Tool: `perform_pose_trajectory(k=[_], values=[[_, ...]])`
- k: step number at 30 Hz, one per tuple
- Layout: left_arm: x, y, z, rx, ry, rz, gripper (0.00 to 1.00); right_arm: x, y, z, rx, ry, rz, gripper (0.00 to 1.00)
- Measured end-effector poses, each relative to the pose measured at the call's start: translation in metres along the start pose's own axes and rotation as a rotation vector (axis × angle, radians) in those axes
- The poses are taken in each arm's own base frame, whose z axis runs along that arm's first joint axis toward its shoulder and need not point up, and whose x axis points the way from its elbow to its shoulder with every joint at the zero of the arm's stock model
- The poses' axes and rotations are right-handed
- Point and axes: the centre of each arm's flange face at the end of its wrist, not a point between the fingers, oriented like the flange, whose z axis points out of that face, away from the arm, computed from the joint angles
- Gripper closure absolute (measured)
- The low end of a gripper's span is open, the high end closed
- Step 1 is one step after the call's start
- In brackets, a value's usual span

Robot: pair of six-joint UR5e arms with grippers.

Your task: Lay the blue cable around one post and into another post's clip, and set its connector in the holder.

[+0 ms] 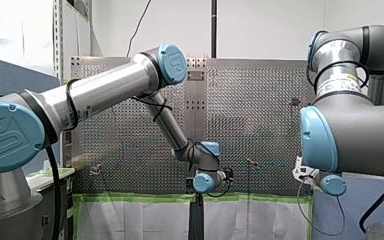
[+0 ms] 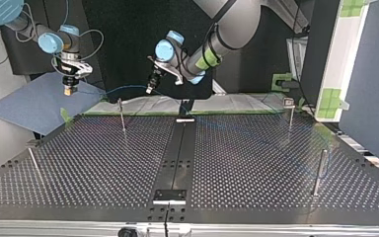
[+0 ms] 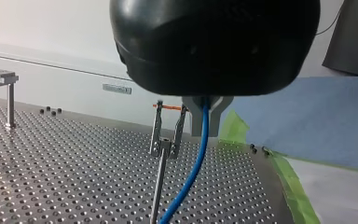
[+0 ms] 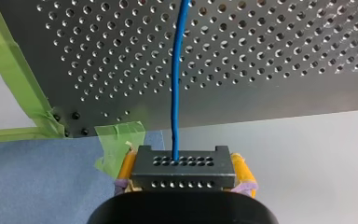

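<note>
Two grips: your left end effector (image 3: 204,122) pinches blue cable (image 3: 193,168) near clip post (image 3: 161,163); right end effector (image 4: 184,173) clamps its connector (image 4: 183,179) beyond tabletop (image 4: 270,70).

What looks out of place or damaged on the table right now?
Only a small thing: a green tape flap at the table corner is lifted and crumpled, just ahead of my right pincer. The blue cable and its connector look undamaged.

clip post (image 3: 160,177) just beside blue cable (image 3: 195,168), table (image 2: 103,163) middle open
</note>
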Motion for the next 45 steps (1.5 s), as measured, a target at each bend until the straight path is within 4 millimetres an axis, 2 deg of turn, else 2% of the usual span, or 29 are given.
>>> perform_pose_trajectory(k=[17,27,45], values=[[-0.007,0.016,0.012,-0.022,-0.013,0.004,1.0,0.001,-0.01,0.006,0.035,0.009,-0.015,1.0],[0.014,0.024,0.014,-0.037,0.034,0.036,1.0,0.0,-0.009,0.006,0.032,0.008,-0.015,1.0],[0.001,0.038,0.032,-0.057,0.03,0.042,1.0,0.0,-0.009,0.008,0.032,0.008,-0.011,1.0]])
